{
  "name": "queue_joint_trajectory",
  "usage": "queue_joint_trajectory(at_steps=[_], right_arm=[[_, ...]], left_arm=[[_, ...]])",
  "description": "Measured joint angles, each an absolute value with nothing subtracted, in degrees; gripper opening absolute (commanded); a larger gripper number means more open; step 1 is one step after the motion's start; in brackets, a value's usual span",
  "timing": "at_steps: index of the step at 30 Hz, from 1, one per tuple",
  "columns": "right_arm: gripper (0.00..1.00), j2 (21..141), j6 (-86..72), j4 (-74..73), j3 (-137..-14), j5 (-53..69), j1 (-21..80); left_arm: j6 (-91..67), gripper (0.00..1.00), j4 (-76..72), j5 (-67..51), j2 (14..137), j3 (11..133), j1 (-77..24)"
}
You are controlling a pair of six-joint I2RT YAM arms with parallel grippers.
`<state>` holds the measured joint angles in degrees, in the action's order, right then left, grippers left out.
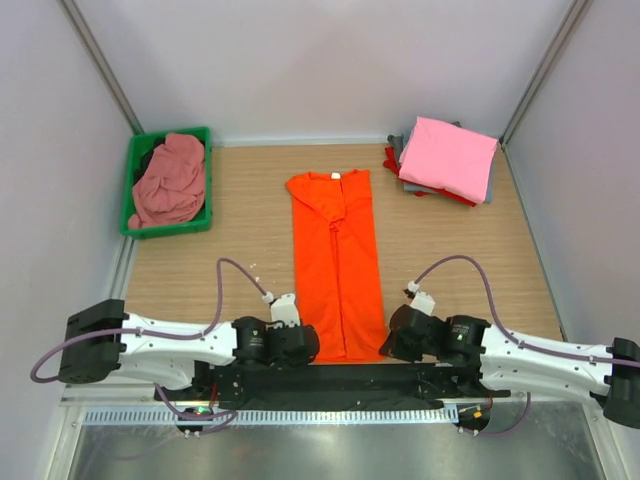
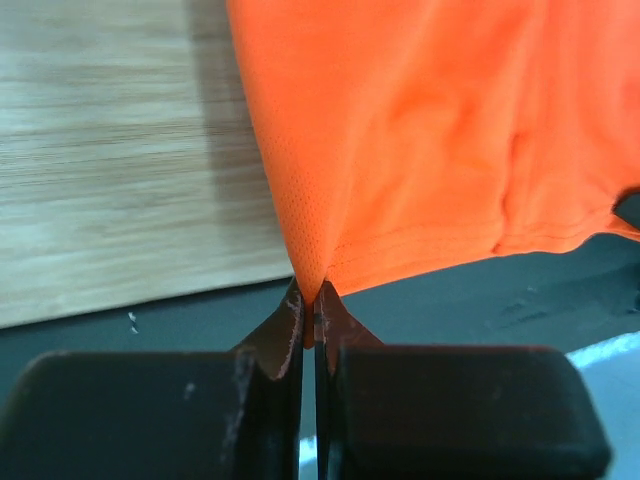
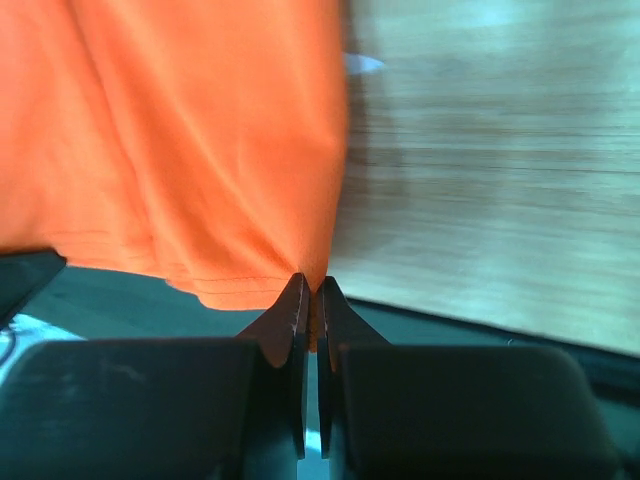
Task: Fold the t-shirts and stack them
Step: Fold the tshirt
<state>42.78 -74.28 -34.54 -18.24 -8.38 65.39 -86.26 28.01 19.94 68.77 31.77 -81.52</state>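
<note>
Top external: orange shirt (image 1: 336, 262) laid out narrow, held at its near hem.
Left gripper (image 2: 309, 300) clamped on the left hem corner; right gripper (image 3: 309, 290) clamped on the right corner.

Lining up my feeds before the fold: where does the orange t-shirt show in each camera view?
Top: orange t-shirt lies lengthwise mid-table, collar far, hem at the near edge.
Left wrist: shirt fills upper right; left gripper pinches its hem corner.
Right wrist: shirt fills upper left; right gripper pinches its other hem corner.
Shared landmark: the wooden table beside the shirt.
</note>
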Motion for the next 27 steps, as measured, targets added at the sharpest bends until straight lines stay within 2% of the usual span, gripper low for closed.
queue_joint_trajectory(at_steps=[6,10,15,18,27], right_arm=[[0.01,43.8,-72.5,-41.9,-30.9,-15.1,65.7],[0.01,50.4,-69.6,-43.9,-38.4,-19.5,65.7],[0.01,60.7,-65.3,-46.3,-45.7,-23.7,64.1],[0.01,63.6,-61.1,-45.4,-48.6,-23.5,59.0],[0.01,72.6,-50.9,-42.3,-56.2,-21.2,48.1]], left_arm=[[-83.7,0.05,40.6,24.0,68.8,44.7,-81.7],[-80.8,0.06,45.1,25.0,67.4,46.7,-79.5],[-74.5,0.08,47.5,24.2,64.4,46.7,-70.2],[-70.0,0.08,47.4,22.6,63.9,47.4,-64.3],[-56.2,0.05,44.3,15.4,72.8,55.6,-50.8]])
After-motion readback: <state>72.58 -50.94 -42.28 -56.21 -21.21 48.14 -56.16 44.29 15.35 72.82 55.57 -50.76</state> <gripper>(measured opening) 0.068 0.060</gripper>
